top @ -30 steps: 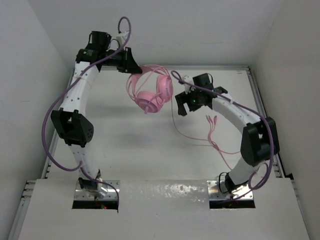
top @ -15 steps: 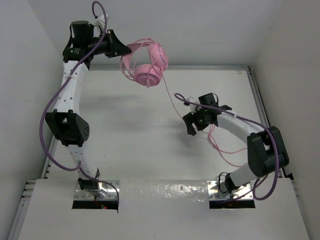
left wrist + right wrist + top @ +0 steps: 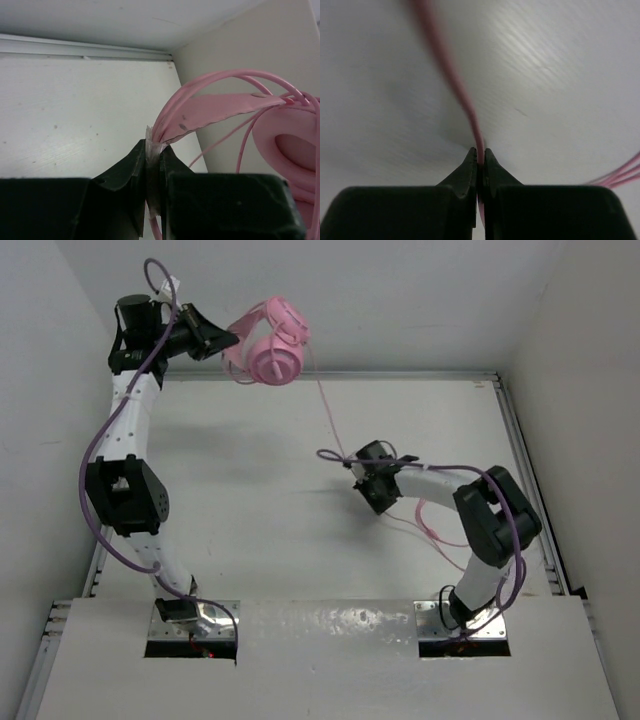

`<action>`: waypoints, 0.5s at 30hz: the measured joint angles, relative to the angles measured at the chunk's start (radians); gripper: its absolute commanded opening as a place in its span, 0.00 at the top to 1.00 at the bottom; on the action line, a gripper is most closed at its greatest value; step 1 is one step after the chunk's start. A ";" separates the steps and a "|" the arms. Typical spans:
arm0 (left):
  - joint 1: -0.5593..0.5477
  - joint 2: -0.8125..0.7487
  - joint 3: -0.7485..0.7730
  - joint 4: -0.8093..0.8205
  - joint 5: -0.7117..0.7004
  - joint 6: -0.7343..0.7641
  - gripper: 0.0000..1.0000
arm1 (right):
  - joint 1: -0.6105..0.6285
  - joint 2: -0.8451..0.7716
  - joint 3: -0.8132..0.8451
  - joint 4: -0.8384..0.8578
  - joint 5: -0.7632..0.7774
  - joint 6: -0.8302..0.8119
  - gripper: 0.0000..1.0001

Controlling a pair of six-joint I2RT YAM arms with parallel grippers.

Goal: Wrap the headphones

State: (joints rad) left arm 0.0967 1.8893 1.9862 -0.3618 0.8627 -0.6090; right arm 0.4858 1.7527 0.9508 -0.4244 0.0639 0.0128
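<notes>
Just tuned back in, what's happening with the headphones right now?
The left end effector is shut on the headband of the pink headphones, holding them in the air near the back wall, on the left. The right end effector is shut on their thin pink cable, which runs down to it from the earcups. The rest of the cable lies loose on the table by the right arm.

Pink headphones [image 3: 274,360], white table [image 3: 250,465]

I have the pink headphones [image 3: 268,345] hanging in the air at the far left, earcups [image 3: 274,362] drooping under the thin headband [image 3: 220,107]. Their cable [image 3: 326,408] runs straight toward the near right, then lies in loose loops at right.
</notes>
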 measured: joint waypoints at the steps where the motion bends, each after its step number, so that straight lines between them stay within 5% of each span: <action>1: 0.013 0.000 -0.017 0.001 -0.011 -0.014 1.00 | 0.051 -0.003 0.000 0.006 0.021 0.010 1.00; 8: 0.064 0.000 -0.064 0.000 -0.112 -0.074 1.00 | 0.397 -0.001 0.175 0.019 0.113 0.071 1.00; 15: 0.061 0.000 -0.118 -0.062 -0.234 0.014 1.00 | 0.479 0.159 0.655 -0.114 0.116 0.043 1.00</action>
State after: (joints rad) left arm 0.1577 1.8889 1.8679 -0.4240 0.6285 -0.5945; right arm 0.9646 1.9118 1.6054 -0.5388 0.1802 0.0555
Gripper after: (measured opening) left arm 0.086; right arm 0.010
